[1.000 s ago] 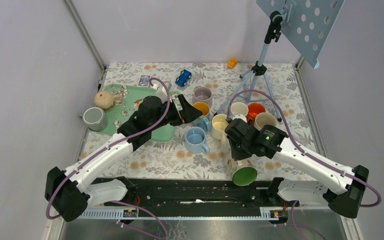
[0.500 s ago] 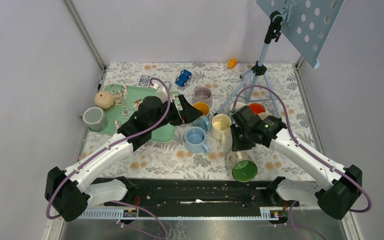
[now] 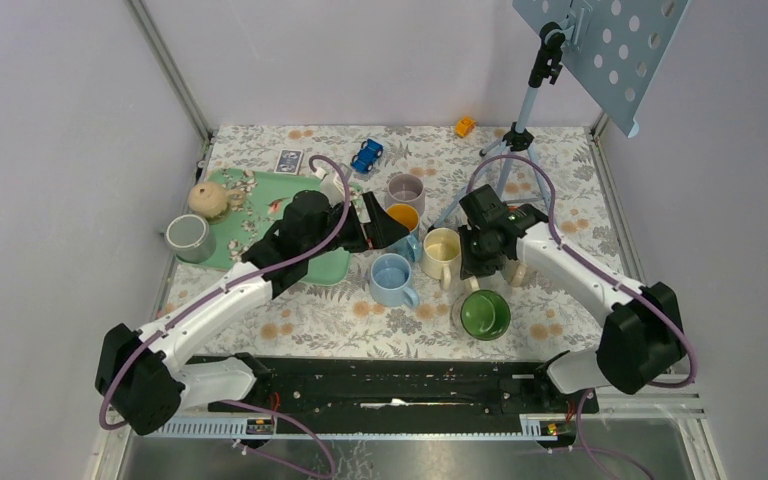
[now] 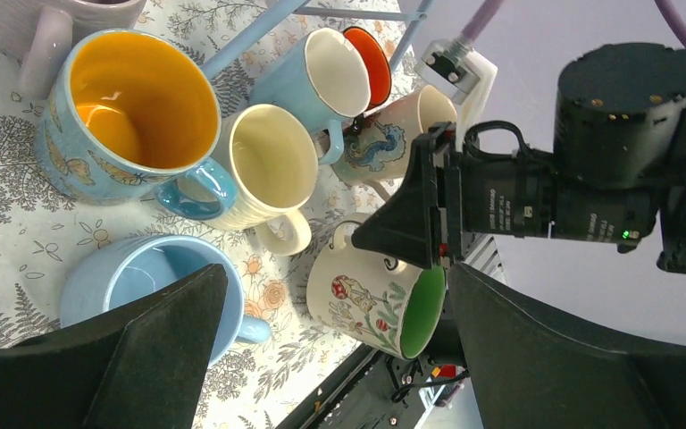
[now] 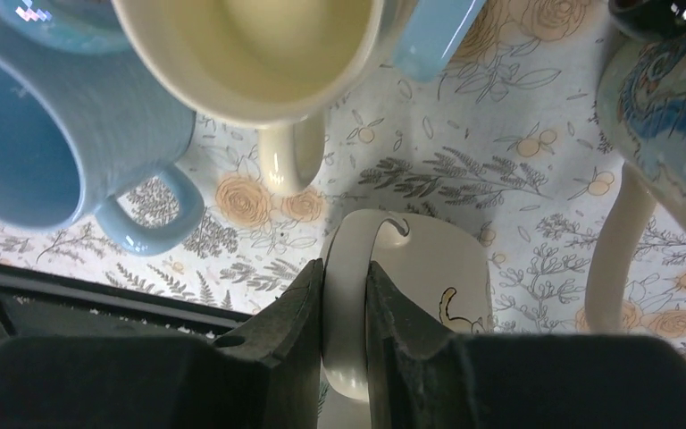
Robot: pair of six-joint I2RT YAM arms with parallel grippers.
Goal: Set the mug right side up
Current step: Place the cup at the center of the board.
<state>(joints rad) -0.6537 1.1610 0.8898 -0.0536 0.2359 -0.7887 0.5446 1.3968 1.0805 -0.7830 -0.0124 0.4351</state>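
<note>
The mug is cream with cartoon prints and a green inside. It sits near the front of the table, its mouth facing up and tipped a little toward the near edge. My right gripper is shut on its handle, the two pads pinching the cream loop from both sides, with the mug body just beyond. In the left wrist view the mug shows side-on below the right gripper. My left gripper hangs open over the cluster of mugs, holding nothing.
Upright mugs crowd close: light blue, cream, blue with an orange inside, lilac. A dragon-print mug stands right of the held one. A tripod rises behind. A green tray and grey mug lie left.
My right arm has swung away from the near edge and turned its wrist. The mug has gone from lying on its side, mouth toward the near edge, to mouth nearly up. The left arm barely moved.
</note>
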